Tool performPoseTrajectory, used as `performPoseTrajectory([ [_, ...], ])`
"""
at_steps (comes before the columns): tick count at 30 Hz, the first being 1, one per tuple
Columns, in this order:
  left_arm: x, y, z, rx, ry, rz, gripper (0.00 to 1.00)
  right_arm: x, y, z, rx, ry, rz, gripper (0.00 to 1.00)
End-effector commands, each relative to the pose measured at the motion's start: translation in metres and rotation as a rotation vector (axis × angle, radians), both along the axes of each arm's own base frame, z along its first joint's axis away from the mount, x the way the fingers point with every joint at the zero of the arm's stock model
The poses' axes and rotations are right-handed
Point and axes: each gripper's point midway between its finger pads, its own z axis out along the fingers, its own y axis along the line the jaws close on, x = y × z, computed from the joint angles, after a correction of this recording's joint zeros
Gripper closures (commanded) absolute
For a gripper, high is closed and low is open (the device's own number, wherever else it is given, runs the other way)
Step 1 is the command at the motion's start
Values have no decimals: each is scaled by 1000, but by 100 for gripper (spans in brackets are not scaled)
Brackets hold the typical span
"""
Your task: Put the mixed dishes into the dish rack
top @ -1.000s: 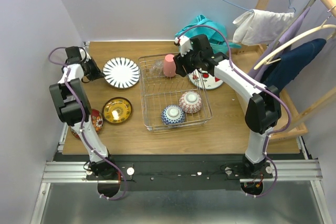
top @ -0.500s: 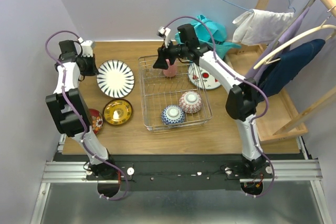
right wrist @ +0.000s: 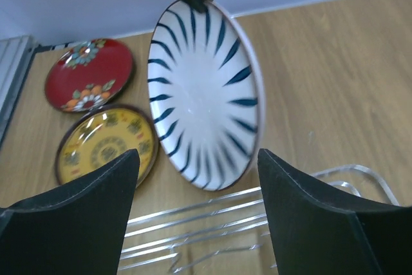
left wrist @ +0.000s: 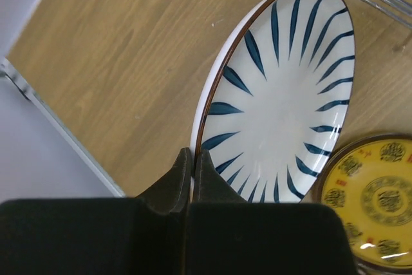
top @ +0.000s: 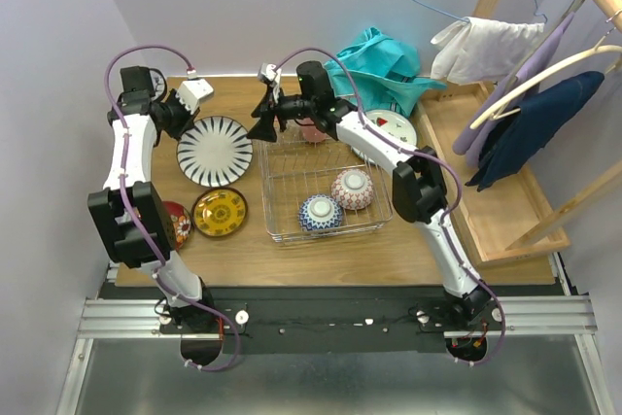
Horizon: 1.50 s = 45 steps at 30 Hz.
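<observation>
Held the round blue-striped white plate point(left wrist: 283, 88) tilted just left of the silver wire dish rack point(top: 292, 167), left gripper point(left wrist: 192, 156) clenched on its thin rim, right gripper point(right wrist: 197, 156) spread wide; risked slipping or clipping the rack's wall.

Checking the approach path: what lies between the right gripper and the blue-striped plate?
In the right wrist view, only the wire rim of the dish rack and bare tabletop lie between the open right gripper and the blue-striped plate.
</observation>
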Motion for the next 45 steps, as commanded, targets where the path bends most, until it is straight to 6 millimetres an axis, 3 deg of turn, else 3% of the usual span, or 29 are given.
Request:
performPoseTrajectory([
  [1, -5, -15, 38, 115, -186, -255, 100, 19, 20, 20, 135, -205, 17, 18],
  [2, -6, -16, 40, 117, -196, -261, 100, 23, 23, 5, 125, -193, 17, 18],
  [7, -12, -30, 54, 176, -331, -391, 100, 21, 30, 2, 169, -184, 47, 18],
  [20, -16, -50, 90, 223, -521, -423, 100, -26, 70, -17, 215, -133, 175, 20],
  [22, -18, -50, 90, 224, -530, -418, 100, -28, 72, -16, 225, -91, 162, 27],
  [28, -20, -48, 91, 243, -559, -394, 100, -21, 72, 12, 268, -71, 102, 94],
  [29, -18, -46, 92, 236, -561, -370, 100, -19, 72, 17, 275, -77, 91, 99],
  [33, -16, -41, 102, 218, -592, -288, 99, -13, 70, 43, 303, -104, 41, 99],
  [34, -10, -39, 116, 226, -652, -258, 81, -9, 68, 52, 311, -114, 11, 100],
  [36, -11, -30, 132, 171, -699, -119, 66, -5, 66, 66, 322, -124, -30, 100],
  [37, -6, -25, 164, 188, -824, -75, 48, -2, 62, 84, 344, -145, -64, 100],
  [39, -12, -16, 196, 146, -912, 47, 32, 2, 57, 104, 377, -169, -108, 100],
  [40, -14, -15, 222, 138, -993, 83, 22, 7, 54, 108, 387, -171, -150, 100],
  [41, -17, -12, 237, 121, -1030, 121, 21, 6, 49, 128, 416, -195, -171, 100],
  [42, -22, -7, 263, 111, -1086, 163, 20, 7, 46, 140, 440, -206, -196, 100],
  [45, -37, 9, 312, 24, -1188, 321, 19, 19, 32, 173, 473, -211, -318, 99],
])
